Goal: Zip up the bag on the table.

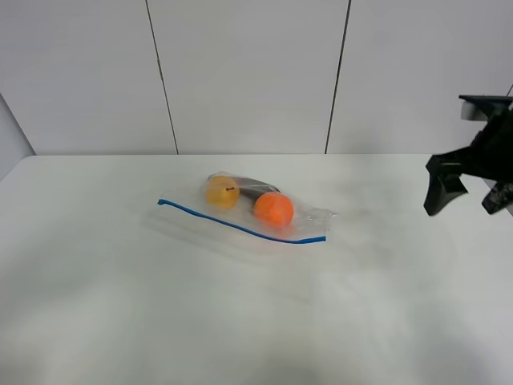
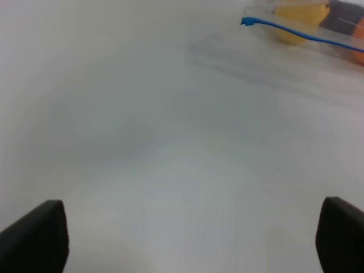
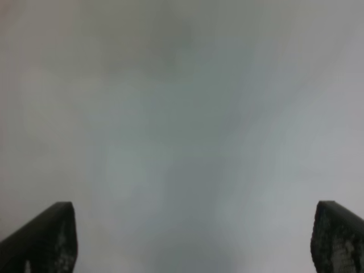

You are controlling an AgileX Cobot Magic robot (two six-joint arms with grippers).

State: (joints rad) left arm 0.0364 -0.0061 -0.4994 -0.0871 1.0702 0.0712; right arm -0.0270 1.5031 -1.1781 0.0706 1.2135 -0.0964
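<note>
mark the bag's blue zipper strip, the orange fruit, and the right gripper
blue zipper strip [image 1: 240, 225], exterior high view, middle of the strip.
orange fruit [image 1: 274, 209], exterior high view, centre, seen through the bag.
right gripper [image 1: 469, 192], exterior high view, midway between its fingertips.

Well to the left of the matt black right end effector [image 1: 469, 192], the bag [image 1: 248, 210] is clear, crinkly plastic with a smooth blue zipper strip [image 1: 240, 225], lying on a white, matt, smooth surface [image 1: 120, 281] with faint sheen.
</note>
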